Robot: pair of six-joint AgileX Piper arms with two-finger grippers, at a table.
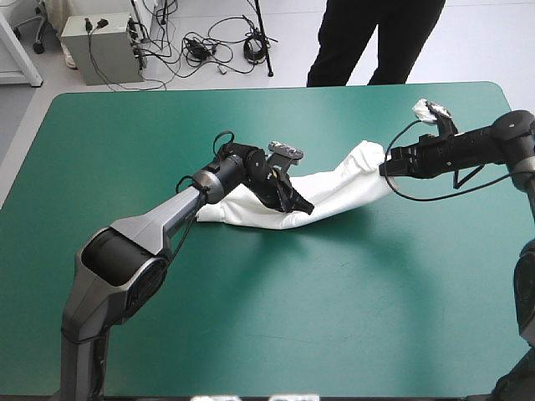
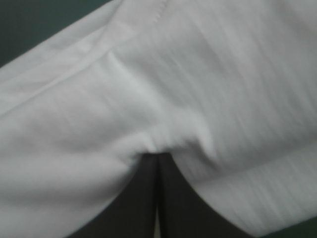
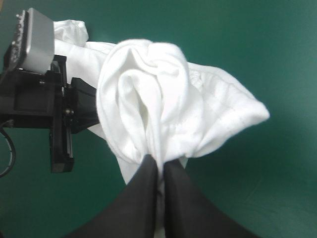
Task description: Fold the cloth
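The shirt lies as a long, loosely bunched band on the counter, toward 1 o'clock from the counter's middle in the high view. Its long axis runs from about 8 o'clock up to between 2 and 3 o'clock.

The left jaws are closed on the cloth. In the left wrist view the fingers meet in one arch, with white fabric puckered at their tip. The grip sits on the band's near edge, about midway along it. The right jaws are pinched on the band's 2-to-3 o'clock end, where the right wrist view shows gathered folds caught between the nearly touching fingers.

Both grips sit along the one axis, the right toward 3 o'clock of the left. The 8 o'clock end is held by neither, and the left arm is nearer to it. I judge the next move turns on that line: either draw the band taut along it, or carry the right end over toward 8 o'clock. Since the cloth is bunched, layers may slip or fold unevenly
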